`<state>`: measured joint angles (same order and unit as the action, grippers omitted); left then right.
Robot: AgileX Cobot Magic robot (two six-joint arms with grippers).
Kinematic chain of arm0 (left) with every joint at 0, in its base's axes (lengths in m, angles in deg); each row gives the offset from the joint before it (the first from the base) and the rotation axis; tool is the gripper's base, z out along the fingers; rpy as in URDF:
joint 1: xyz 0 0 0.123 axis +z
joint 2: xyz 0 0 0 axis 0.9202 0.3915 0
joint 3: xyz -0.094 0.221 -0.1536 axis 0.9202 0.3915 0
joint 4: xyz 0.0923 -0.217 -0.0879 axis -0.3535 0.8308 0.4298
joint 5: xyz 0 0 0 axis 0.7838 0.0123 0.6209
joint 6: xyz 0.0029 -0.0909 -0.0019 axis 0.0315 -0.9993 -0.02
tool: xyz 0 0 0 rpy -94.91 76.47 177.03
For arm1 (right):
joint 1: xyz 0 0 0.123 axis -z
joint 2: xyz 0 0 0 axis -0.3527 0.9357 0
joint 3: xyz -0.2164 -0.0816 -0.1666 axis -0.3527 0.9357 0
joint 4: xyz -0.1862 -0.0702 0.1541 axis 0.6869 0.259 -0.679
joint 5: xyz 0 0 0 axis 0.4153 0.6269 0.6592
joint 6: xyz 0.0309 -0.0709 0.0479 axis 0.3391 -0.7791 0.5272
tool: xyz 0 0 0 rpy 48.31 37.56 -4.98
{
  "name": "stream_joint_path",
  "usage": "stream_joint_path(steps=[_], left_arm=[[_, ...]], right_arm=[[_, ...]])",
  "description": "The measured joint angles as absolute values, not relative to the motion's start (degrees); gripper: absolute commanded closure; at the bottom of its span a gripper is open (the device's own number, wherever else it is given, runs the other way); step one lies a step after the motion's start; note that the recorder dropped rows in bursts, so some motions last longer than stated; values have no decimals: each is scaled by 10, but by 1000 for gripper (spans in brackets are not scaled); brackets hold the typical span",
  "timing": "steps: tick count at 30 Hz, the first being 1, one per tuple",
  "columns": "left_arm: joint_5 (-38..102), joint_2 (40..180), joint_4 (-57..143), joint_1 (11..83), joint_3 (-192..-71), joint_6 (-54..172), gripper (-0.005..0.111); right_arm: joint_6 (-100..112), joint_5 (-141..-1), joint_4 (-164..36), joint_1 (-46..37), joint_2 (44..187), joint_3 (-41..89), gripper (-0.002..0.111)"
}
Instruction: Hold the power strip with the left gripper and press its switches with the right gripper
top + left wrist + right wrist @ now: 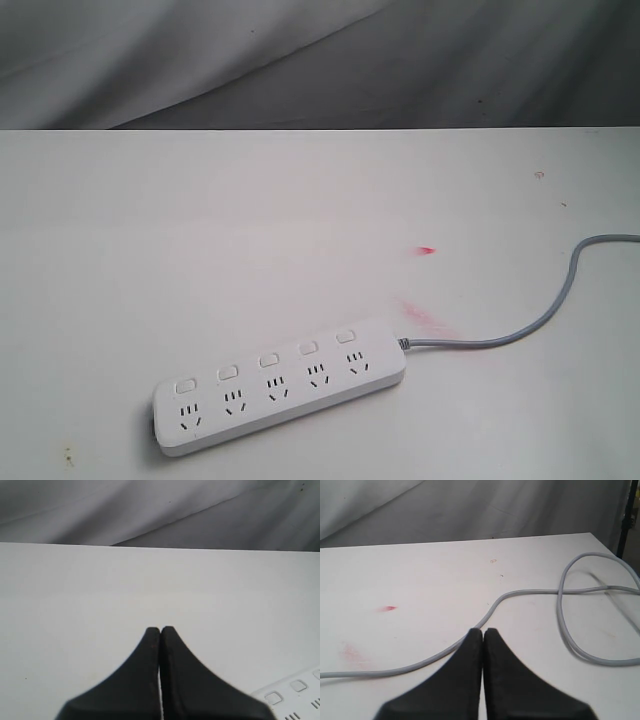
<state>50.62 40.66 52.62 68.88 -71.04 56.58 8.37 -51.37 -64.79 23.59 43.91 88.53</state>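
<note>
One white table [200, 230] carries the scene, with one grey fabric backdrop [300, 60] hanging behind its far edge.

One power strip [300, 398] lies flat on the table, face up and set at a slant. Nothing holds it. One grey cord [500, 338] leaves its end and curves away across the table. In the right wrist view, the cord crosses over itself in one loop.

Left gripper [160, 630]: one, clenched with the two black fingers pressed together and nothing between them. It sits over bare table, and a corner of the power strip shows off to one side, apart from it.

Right gripper [483, 631]: one, likewise clenched and empty. Its tips are over the cord, well away from the strip. They make no contact with the cord.

Sockets [273, 385]: five, in one row along the strip.

Switches [269, 359]: five, one beside each socket.

Red marks: two, namely a faint smear [425, 318] near the strip's cord end and a small spot [427, 250] beyond it.
</note>
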Motion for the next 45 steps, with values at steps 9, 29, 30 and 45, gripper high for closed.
stream_joint_path(steps=[9,29,30,45], left_arm=[[510,407,516,689,-710,566,107],[510,407,516,689,-710,567,107],[510,407,516,689,-710,567,107],[510,407,516,689,-710,568,107]], right_arm=[[84,-514,-648,236,439,885,108],[84,-514,-648,236,439,885,108],[84,-514,-648,236,439,885,108],[84,-514,-648,236,439,885,108]])
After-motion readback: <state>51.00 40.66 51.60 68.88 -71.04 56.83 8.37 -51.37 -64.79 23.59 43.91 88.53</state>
